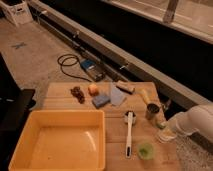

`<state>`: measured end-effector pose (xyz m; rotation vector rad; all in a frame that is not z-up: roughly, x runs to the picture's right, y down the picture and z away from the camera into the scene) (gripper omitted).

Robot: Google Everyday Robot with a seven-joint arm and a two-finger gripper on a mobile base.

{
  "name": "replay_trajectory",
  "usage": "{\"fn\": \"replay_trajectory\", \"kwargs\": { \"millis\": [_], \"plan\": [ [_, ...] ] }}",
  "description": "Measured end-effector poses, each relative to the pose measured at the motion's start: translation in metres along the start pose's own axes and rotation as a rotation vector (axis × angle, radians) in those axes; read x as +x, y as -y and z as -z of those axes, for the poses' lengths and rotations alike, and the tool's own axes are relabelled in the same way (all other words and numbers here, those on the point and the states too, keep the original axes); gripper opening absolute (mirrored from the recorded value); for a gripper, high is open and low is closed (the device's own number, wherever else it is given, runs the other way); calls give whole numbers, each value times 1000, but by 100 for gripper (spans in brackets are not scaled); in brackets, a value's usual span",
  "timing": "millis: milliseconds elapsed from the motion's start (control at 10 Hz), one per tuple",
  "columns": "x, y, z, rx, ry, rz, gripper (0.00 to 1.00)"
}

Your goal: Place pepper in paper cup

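The white paper cup (164, 135) stands near the right edge of the wooden table (60, 95), just in front of the dark metal cup (152, 111). My white arm (192, 122) reaches in from the right. The gripper (162, 124) sits right above the paper cup and partly hides it. A small green shape at the gripper's tip may be the pepper (160, 123), but I cannot make it out for certain.
A large yellow bin (60, 142) fills the front left. A white brush (129, 132), a small round green dish (145, 150), a blue sponge (100, 100), an orange fruit (93, 89), a dark red item (77, 93) and grey cloth (117, 94) lie on the table. A cable lies on the floor behind.
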<state>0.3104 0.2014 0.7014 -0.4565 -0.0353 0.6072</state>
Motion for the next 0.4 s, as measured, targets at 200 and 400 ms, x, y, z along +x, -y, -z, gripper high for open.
{"fn": "replay_trajectory", "kwargs": {
  "millis": [200, 400],
  "plan": [
    [8, 3, 0, 1, -17, -25, 53],
    [12, 5, -1, 2, -23, -41, 67]
  ]
}}
